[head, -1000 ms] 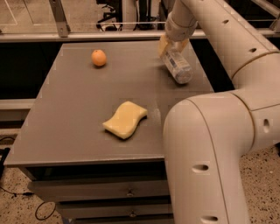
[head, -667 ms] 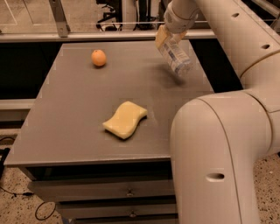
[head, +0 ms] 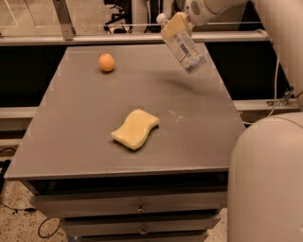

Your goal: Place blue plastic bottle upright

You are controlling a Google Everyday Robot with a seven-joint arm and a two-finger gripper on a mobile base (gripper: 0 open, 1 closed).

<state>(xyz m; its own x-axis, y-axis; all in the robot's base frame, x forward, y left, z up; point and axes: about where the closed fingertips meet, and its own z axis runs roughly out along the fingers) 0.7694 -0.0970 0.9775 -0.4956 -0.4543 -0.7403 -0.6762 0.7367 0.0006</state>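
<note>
Camera view puts the gripper (head: 177, 23) at the top of the frame, right of centre, above the far edge of the table (head: 90, 108). Its pale yellow, flat-faced finger pad (head: 174, 24) presses against the neck end of the blue plastic bottle (head: 186, 46), so the pincer is clamped on that bottle and holds it clear of the tabletop. The bottle is a slim cylinder of clear, faintly bluish plastic with a pale label wrap around its body and a small white screw cap (head: 162, 18). It hangs at a slant, neither upright nor flat: the cap points to the upper left of the frame and the base to the lower right. A soft dark shadow (head: 189, 87) lies on the table below it.

The tabletop is a smooth, matte grey-brown slab with a faint scuff near its middle. A round orange fruit (head: 106, 62) sits in the upper left part of the surface, well apart from the bottle. A yellow sponge (head: 136, 128) with wavy edges and a slightly porous look lies flat near the centre. Grey drawer fronts (head: 137, 208) with small knobs run below the near edge.

The arm (head: 222, 6), glossy cream and rounded, enters from the upper right, and a bulky, smooth cream section of the robot (head: 267, 184) fills the lower right corner.
</note>
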